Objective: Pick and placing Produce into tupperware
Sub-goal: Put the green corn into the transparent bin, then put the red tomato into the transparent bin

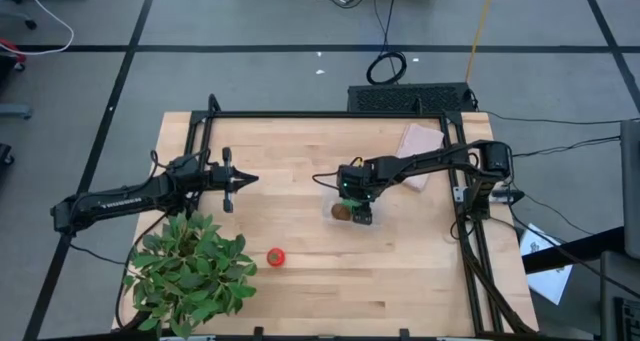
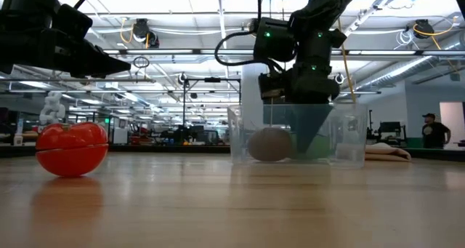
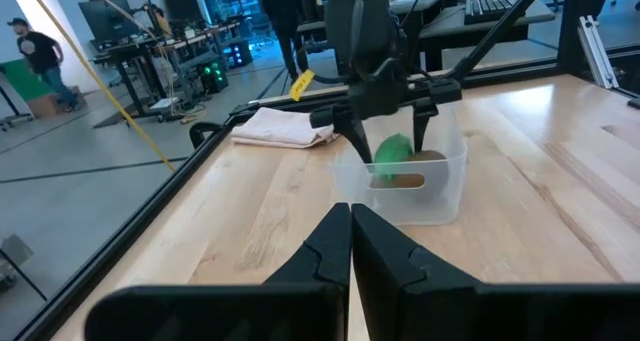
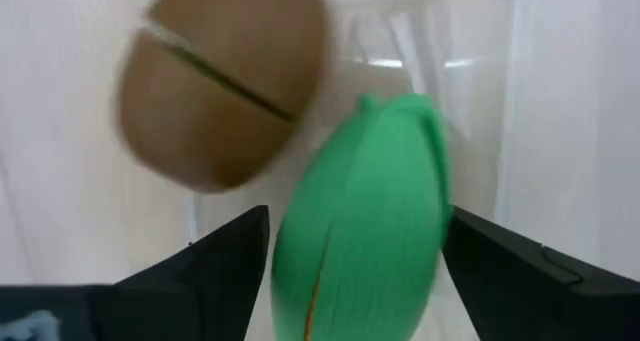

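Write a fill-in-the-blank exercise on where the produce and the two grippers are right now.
1. The kiwi and the green piece lie inside the ____.
2. The piece on the bare table beside the plant is the ____.
3. The right gripper, reaching into the tupperware, has its fingers ____.
4. The left gripper, waiting above the table, is ____.

Missing words: tupperware; tomato; open; shut

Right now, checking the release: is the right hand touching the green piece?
Apart. The right wrist view shows the green piece between the open right hand fingers, gaps either side.
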Action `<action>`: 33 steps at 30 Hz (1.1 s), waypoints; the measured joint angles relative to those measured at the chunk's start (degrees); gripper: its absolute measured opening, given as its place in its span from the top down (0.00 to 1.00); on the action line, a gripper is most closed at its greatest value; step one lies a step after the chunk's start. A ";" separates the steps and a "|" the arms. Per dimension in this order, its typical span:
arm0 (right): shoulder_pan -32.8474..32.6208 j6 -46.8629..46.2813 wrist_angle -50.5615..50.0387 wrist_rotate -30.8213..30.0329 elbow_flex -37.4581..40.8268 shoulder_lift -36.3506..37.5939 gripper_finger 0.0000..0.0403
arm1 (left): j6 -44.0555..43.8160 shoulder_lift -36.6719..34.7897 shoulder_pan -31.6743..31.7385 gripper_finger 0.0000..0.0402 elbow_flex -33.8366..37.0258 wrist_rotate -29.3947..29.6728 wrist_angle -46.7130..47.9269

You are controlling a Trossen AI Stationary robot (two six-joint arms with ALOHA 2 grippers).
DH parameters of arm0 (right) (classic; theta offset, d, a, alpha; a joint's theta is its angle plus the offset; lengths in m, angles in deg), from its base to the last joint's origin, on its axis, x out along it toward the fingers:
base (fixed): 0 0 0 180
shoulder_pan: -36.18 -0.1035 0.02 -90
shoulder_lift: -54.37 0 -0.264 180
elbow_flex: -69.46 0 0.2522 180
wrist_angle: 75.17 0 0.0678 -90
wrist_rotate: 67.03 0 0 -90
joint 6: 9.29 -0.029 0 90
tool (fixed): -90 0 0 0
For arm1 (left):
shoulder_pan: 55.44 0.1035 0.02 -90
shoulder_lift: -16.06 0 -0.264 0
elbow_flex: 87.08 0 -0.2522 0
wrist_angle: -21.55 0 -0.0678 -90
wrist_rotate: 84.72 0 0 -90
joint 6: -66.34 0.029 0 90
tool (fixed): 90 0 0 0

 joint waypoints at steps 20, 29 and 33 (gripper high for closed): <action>-0.05 -0.87 0.22 -1.33 -0.07 8.21 0.30 | -0.01 -0.02 0.00 0.96 0.00 0.02 -0.10; -0.03 -2.38 -0.49 -1.39 -0.15 14.25 0.32 | 0.00 -0.02 0.00 0.96 0.00 0.02 -0.11; -0.03 -2.86 -2.55 -1.08 -0.19 15.55 0.36 | 0.00 -0.02 0.00 0.96 0.00 0.02 -0.13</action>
